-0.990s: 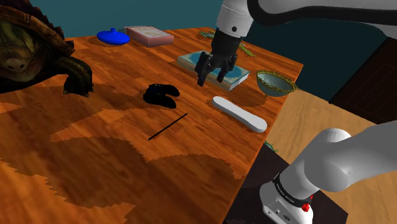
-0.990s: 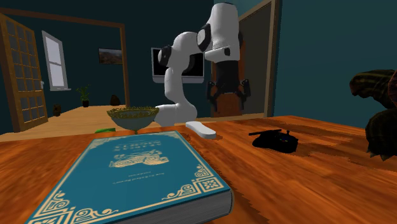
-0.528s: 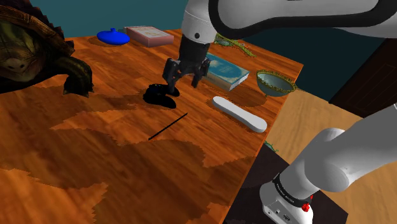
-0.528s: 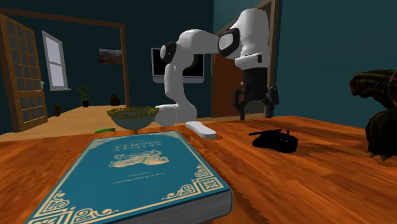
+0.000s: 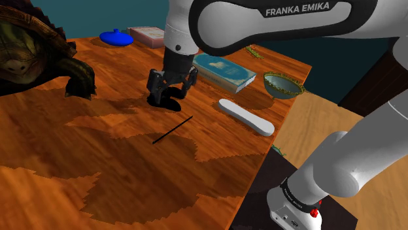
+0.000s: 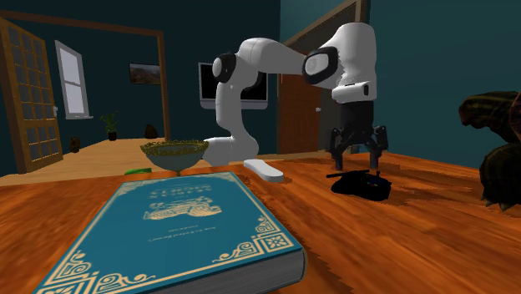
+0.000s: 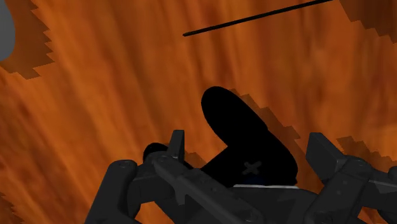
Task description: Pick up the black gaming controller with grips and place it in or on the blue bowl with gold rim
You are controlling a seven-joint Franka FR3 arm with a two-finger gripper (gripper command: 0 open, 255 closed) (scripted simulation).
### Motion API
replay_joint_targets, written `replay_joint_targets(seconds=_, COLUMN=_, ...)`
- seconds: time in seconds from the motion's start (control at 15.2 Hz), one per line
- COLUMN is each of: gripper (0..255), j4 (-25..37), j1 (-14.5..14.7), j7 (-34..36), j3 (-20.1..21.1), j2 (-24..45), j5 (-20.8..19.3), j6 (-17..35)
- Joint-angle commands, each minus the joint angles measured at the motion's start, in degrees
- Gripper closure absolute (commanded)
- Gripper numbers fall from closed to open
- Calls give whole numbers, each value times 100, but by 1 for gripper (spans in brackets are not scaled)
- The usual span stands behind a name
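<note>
Wooden tabletop holds the black controller, and your tool hangs just over it with fingers spread, gripping nothing.

The controller is showing solid black, and the jaws are showing the same black. The surface is glowing orange-brown, with streaky wood grain and darker, jagged-edged patches running across it. The book is wearing a teal cover with a gold ornamental border and pale page edges. The bowl is showing grey-blue walls under a gold-speckled rim. The oblong thing is showing plain white, the thin stick black, the turtle mottled brown, and the arm white with dark joints.
</note>
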Motion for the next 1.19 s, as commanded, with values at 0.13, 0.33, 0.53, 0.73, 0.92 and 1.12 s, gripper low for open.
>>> replay_joint_targets(seconds=0.13, gripper=0, j4=-194, j1=2, j7=33, j3=21, j2=85, j5=-40, j6=273)
replay_joint_targets(seconds=0.33, gripper=0, j4=-192, j1=2, j7=34, j3=21, j2=87, j5=-41, j6=273)
replay_joint_targets(seconds=0.53, gripper=0, j4=-192, j1=2, j7=34, j3=21, j2=87, j5=-41, j6=273)
replay_joint_targets(seconds=0.73, gripper=255, j4=-192, j1=2, j7=34, j3=21, j2=86, j5=-41, j6=272)
replay_joint_targets(seconds=0.92, gripper=255, j4=-188, j1=2, j7=35, j3=21, j2=90, j5=-43, j6=271)
replay_joint_targets(seconds=1.12, gripper=255, j4=-197, j1=4, j7=36, j3=22, j2=83, j5=-39, j6=274)
